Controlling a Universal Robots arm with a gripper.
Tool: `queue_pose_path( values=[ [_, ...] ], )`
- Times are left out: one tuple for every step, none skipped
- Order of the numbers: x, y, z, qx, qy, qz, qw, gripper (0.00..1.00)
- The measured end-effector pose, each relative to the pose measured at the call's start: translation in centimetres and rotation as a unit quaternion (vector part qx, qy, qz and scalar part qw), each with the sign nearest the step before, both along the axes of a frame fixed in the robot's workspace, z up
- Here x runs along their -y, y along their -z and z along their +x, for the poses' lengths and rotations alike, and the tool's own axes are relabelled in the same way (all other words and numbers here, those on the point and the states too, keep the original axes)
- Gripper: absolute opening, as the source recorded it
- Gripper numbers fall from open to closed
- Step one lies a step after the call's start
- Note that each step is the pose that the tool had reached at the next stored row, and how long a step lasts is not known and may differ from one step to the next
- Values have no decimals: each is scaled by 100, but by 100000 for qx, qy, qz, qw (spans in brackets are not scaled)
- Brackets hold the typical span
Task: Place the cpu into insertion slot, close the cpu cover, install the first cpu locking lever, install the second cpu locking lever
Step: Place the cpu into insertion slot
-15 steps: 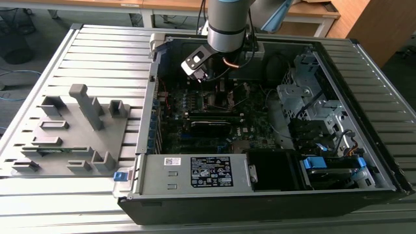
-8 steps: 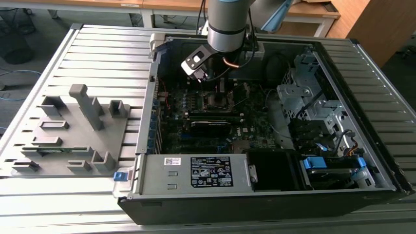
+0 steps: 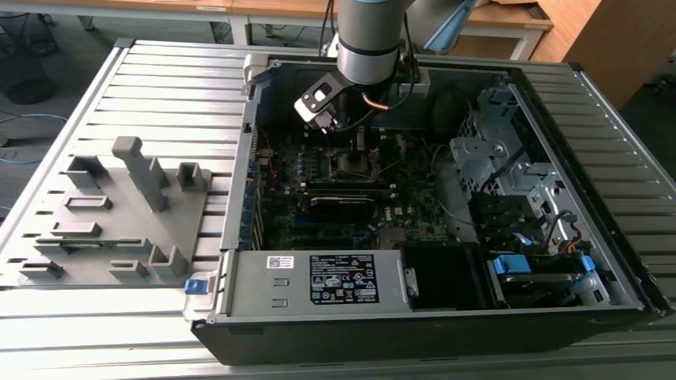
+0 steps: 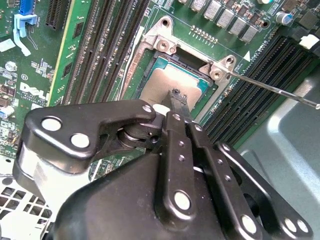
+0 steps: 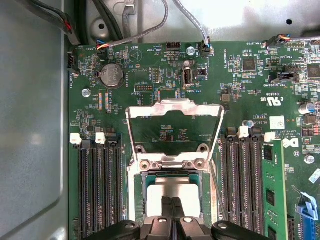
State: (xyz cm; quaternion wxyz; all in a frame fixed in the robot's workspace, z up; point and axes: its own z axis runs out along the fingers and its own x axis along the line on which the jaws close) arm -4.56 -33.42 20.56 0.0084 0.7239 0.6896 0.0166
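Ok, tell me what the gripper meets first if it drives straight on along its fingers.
Most likely the cpu: the shut fingertips of the gripper point at its silver top, seated in the insertion slot, with nothing visible between. Whether they touch it cannot be told.

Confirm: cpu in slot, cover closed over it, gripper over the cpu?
No. The cover is open, standing up off the slot, as the first wrist view shows. The cpu is in the slot, with the gripper over it.
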Motion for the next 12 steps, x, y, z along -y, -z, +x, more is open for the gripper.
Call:
queue_pose_path(
  values=[
    [0, 0, 0, 1, -3, -3, 100000, 11],
    [0, 0, -2, -3, -5, -7, 100000, 11],
    [1, 3, -10, -2, -1, -10, 100000, 11],
    [0, 6, -18, -2, 1, -8, 100000, 11],
    [0, 9, -21, -1, 1, -9, 100000, 11],
    [0, 14, -21, 0, -2, -5, 100000, 11],
    [0, 17, -21, 1, -32, -5, 100000, 11],
    [1, 19, -21, -4, -83, -13, 100000, 11],
    [1, 20, -21, -6, -248, -13, 100000, 11],
    [0, 21, -21, -5, -408, -16, 99999, 11],
    [0, 21, -21, -4, -421, -13, 99999, 11],
    [0, 21, -21, -2, -436, -6, 99999, 11]
  ],
)
